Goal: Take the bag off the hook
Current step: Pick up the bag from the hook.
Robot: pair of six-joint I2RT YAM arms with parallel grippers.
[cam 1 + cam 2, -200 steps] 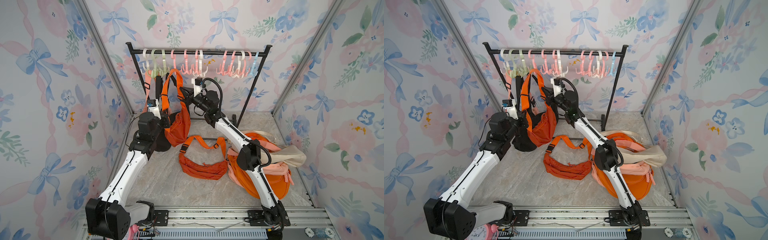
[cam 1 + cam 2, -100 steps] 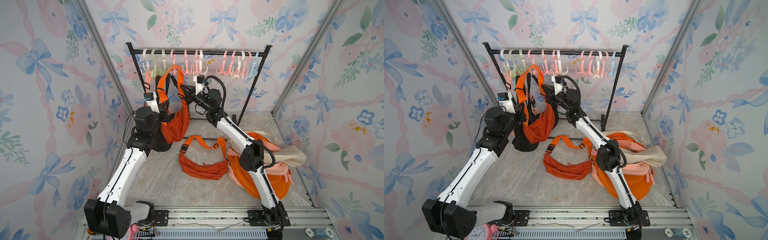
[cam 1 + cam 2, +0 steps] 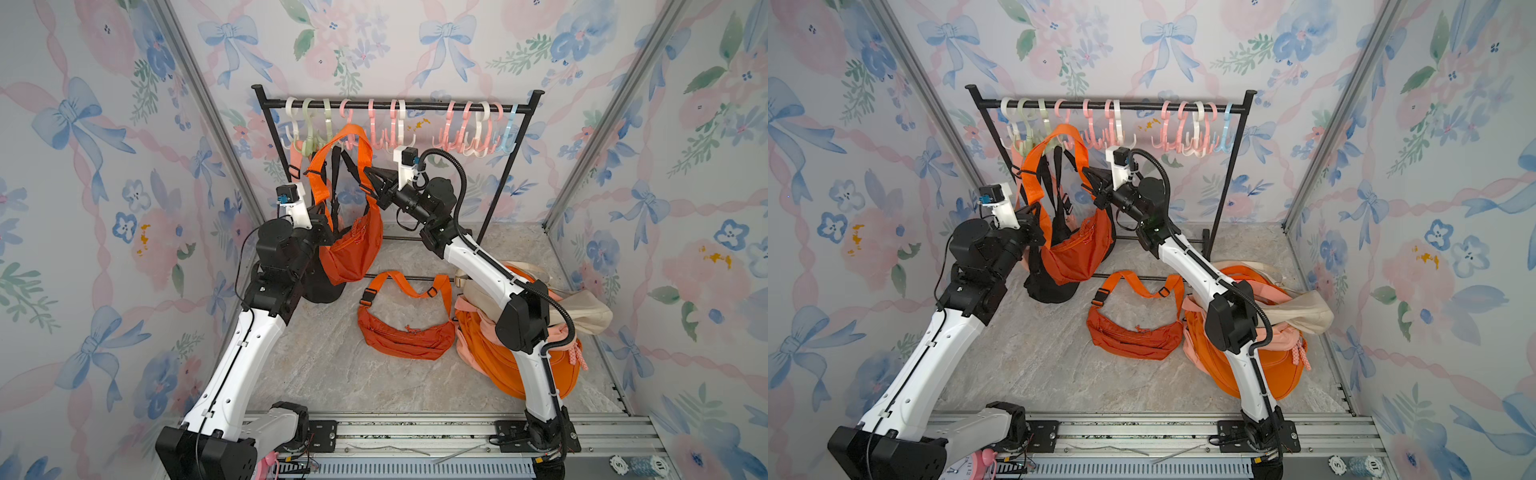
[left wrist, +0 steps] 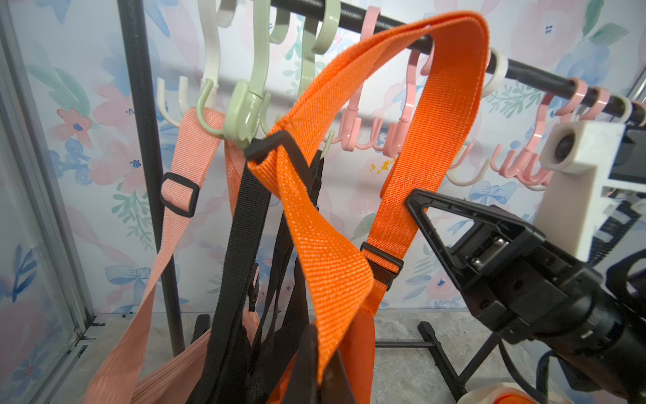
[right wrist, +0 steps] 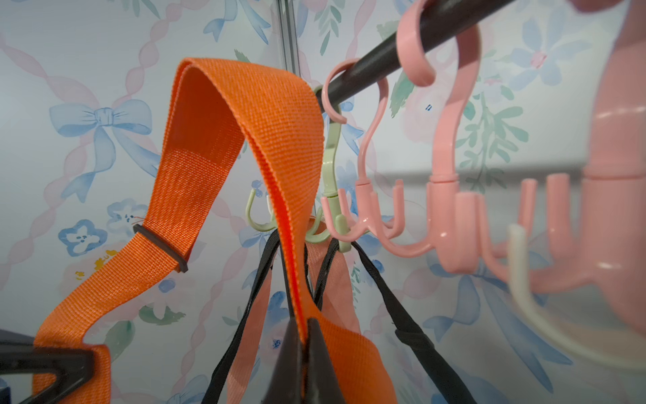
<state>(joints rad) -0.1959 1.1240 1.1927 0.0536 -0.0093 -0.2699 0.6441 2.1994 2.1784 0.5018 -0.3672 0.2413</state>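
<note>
Two grippers are both clamping onto the same strap [image 4: 437,105] right now: the left gripper [image 4: 321,353] is pinching one leg of it low down, and the right gripper [image 5: 304,335] is squeezing the other leg, jaws pressed tight on the webbing. The orange bag [image 3: 353,249] is dangling between the two arms, with its strap looping up to about the height of the rail [image 3: 428,109], in front of the row of hooks. Honestly can't tell whether the loop is touching any hook. A green hook [image 4: 244,115] is carrying a peach strap [image 4: 181,164] and some black straps [image 4: 244,227] right beside it. A second orange bag [image 3: 405,336] is lying flat on the floor [image 3: 332,374], just beside a pile of bags [image 3: 582,307] that's sitting under the right arm.
</note>
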